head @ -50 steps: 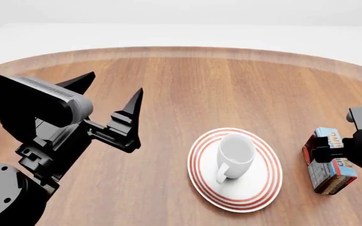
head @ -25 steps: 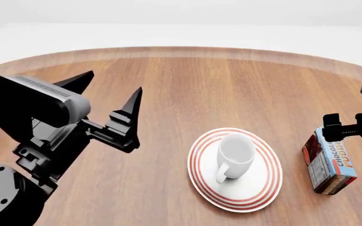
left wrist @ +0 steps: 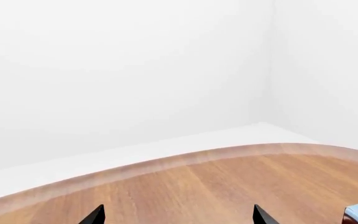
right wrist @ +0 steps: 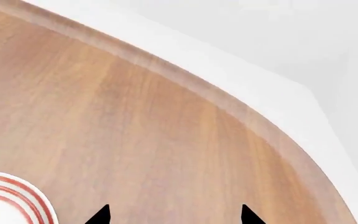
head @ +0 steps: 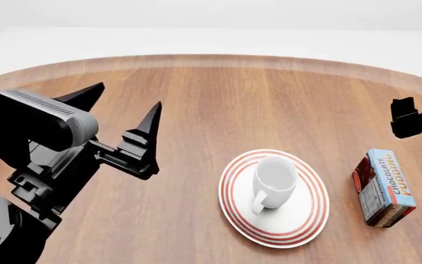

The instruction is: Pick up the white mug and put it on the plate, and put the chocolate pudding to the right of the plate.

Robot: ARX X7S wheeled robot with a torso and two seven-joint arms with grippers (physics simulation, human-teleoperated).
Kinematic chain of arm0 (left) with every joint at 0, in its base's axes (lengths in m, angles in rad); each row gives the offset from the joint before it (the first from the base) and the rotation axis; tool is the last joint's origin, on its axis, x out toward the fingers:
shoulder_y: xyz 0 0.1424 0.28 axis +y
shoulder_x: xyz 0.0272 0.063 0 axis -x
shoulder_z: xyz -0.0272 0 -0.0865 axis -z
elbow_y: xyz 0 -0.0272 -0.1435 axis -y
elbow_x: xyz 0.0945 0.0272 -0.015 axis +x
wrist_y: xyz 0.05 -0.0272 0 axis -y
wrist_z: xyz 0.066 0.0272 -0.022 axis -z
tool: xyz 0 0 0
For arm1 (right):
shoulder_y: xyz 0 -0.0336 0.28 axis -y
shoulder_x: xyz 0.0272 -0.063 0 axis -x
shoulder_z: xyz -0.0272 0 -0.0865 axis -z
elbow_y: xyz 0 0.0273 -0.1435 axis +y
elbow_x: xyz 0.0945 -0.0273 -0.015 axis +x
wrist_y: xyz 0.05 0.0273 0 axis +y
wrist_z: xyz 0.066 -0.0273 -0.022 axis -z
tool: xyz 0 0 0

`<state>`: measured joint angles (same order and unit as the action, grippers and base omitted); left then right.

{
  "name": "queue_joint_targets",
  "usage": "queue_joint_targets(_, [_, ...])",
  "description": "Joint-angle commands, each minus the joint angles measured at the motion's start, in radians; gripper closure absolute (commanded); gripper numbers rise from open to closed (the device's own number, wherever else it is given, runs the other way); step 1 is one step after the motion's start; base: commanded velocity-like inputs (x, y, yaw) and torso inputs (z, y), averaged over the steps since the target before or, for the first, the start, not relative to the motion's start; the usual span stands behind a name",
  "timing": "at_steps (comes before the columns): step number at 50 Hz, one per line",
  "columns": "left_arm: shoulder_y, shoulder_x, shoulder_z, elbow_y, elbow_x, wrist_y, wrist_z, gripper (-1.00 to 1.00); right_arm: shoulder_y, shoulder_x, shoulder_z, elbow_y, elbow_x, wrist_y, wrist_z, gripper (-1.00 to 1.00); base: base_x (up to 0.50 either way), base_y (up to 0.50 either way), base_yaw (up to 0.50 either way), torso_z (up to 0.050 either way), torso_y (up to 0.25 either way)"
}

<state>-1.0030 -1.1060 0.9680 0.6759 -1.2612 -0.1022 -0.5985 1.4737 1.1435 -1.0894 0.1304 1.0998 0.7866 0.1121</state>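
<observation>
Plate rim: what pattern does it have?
Concentric red rings on the white plate, clearest in the head view.

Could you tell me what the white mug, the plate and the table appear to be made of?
The white mug looks like glazed ceramic: plain white with a soft sheen. The plate looks likewise glazed ceramic, white with painted red rings, though a render leaves that open. The table looks like wood, smooth and lightly polished, with lengthwise brown grain and a paler rounded edge.

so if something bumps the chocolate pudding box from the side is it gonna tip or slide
The chocolate pudding is a flat-faced rectangular box, so it probably won't roll. It seems to rest on a narrow side, so a bump to its broad face may topple it. It looks like stiff, light card, likely sliding easily on the smooth table.
</observation>
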Motion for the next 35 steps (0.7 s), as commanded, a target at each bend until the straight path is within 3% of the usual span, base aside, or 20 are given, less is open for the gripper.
queue_joint_targets(1, [0.007, 0.012, -0.023, 0.001, 0.02, 0.01, 0.018, -1.0, 0.067, 0.111, 0.046, -0.285, 0.005, 0.051, 0.003, -1.0, 0.0, 0.0, 0.0, 0.0, 0.0])
queue_joint_targets(14, [0.012, 0.016, -0.024, 0.011, 0.032, 0.015, 0.013, -1.0, -0.007, 0.28, 0.096, -0.515, 0.077, -0.185, 0.108, -1.0, 0.0, 0.0, 0.0, 0.0, 0.0])
queue_joint_targets(35, [0.006, -0.016, -0.042, 0.063, 0.043, 0.012, -0.024, -1.0, -0.02, 0.413, 0.129, -0.801, 0.122, -0.381, 0.261, -1.0, 0.0, 0.0, 0.0, 0.0, 0.0])
